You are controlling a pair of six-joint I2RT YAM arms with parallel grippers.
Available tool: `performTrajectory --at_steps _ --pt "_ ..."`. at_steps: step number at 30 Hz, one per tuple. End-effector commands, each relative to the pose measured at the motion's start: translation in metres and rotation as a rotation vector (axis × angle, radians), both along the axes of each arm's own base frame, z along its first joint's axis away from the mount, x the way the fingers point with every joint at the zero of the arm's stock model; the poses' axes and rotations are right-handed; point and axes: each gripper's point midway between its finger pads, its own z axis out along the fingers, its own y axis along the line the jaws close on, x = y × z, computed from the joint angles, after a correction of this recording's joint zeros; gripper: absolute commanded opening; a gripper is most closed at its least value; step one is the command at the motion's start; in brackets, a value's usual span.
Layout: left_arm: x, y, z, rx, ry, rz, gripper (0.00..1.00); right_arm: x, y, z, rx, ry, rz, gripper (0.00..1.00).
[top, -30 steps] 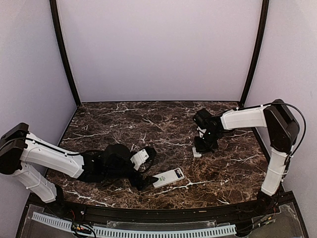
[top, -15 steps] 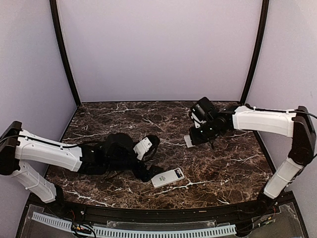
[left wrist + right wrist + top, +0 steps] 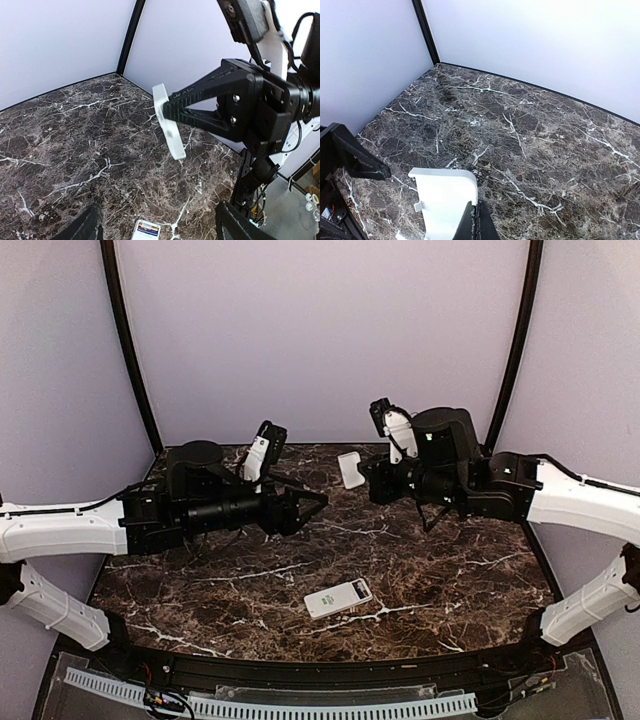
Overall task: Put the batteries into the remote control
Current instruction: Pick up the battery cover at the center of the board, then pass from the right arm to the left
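The remote control (image 3: pixel 338 598) lies on the marble near the front, back side up. In the left wrist view its open compartment (image 3: pixel 146 231) shows batteries (image 3: pixel 148 229) inside. My right gripper (image 3: pixel 366 474) hangs high over the back of the table, shut on a white battery cover (image 3: pixel 350 470). In the right wrist view its fingers (image 3: pixel 476 222) pinch the right edge of the cover (image 3: pixel 442 197). My left gripper (image 3: pixel 312 503) is raised at mid-table, open and holding nothing, pointing right at the cover (image 3: pixel 168 122). Its fingers (image 3: pixel 82 227) frame the remote far below.
Dark marble table (image 3: pixel 440 570) enclosed by pale walls with black corner posts (image 3: pixel 128 345). A fingertip of the left gripper (image 3: pixel 362 162) shows at the left edge of the right wrist view, close to the cover.
Both arms rose from the table. The right gripper carried the cover up and toward the back middle. The left gripper left the remote's side, lifted, and now faces the cover.
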Motion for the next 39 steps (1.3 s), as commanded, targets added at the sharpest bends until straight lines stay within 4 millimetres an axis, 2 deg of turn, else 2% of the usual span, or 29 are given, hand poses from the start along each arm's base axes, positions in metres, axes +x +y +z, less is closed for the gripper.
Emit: performTrajectory --at_steps 1,5,8,17,22,27,35,39 --pt "0.002 -0.005 0.036 -0.092 -0.009 -0.007 0.75 -0.002 0.012 0.016 0.016 -0.09 -0.003 0.0" --pt "0.015 -0.011 0.036 -0.064 -0.005 0.023 0.73 -0.007 0.022 0.02 0.018 -0.107 0.026 0.0" --pt "0.027 -0.007 0.037 -0.085 0.012 0.066 0.66 -0.009 0.025 0.022 0.026 -0.113 0.034 0.0" --pt "0.037 -0.014 0.034 -0.111 0.028 0.076 0.51 -0.013 0.032 0.021 0.028 -0.115 0.059 0.0" --pt "0.034 -0.015 0.046 -0.151 -0.003 0.049 0.46 -0.014 0.034 0.017 0.015 -0.107 0.063 0.0" --pt "0.033 -0.018 0.045 -0.143 -0.012 0.03 0.44 -0.013 0.036 0.017 0.017 -0.106 0.064 0.0" --pt "0.033 -0.024 0.04 -0.149 0.005 0.017 0.28 -0.015 0.04 0.021 0.021 -0.12 0.083 0.0" --pt "0.033 -0.025 0.041 -0.155 0.002 0.007 0.17 -0.018 0.042 0.02 0.024 -0.123 0.103 0.0"
